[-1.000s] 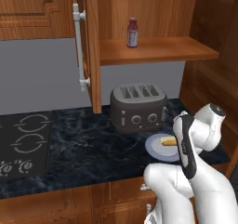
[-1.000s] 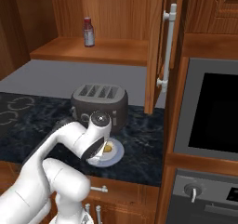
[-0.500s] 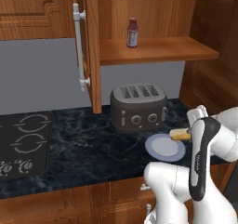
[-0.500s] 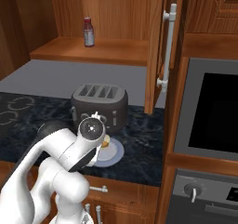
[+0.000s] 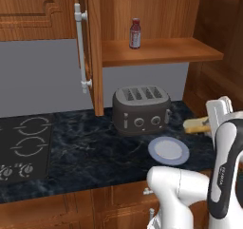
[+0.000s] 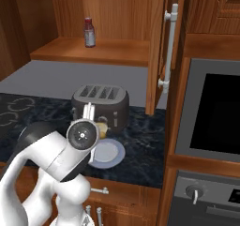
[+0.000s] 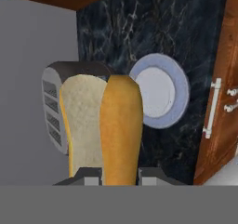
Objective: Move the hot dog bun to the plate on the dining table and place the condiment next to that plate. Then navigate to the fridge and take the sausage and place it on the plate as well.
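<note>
The tan-yellow hot dog bun stands between my fingertips, and my gripper is shut on its lower end. From the left base view the bun hangs above the counter, right of the toaster, held by the gripper. In the right base view the bun peeks out beside the wrist. The condiment, a small dark red bottle, stands on the open cabinet shelf. The plate, dining table, fridge and sausage are out of view.
A small blue-grey plate lies bare on the black counter before the grey toaster. An open cabinet door hangs over the counter. A stove is at left, an oven at right.
The bun has left the blue-grey plate: the gripper lifted it and carried it to the right in the left base view. The arm has swung that way too.
</note>
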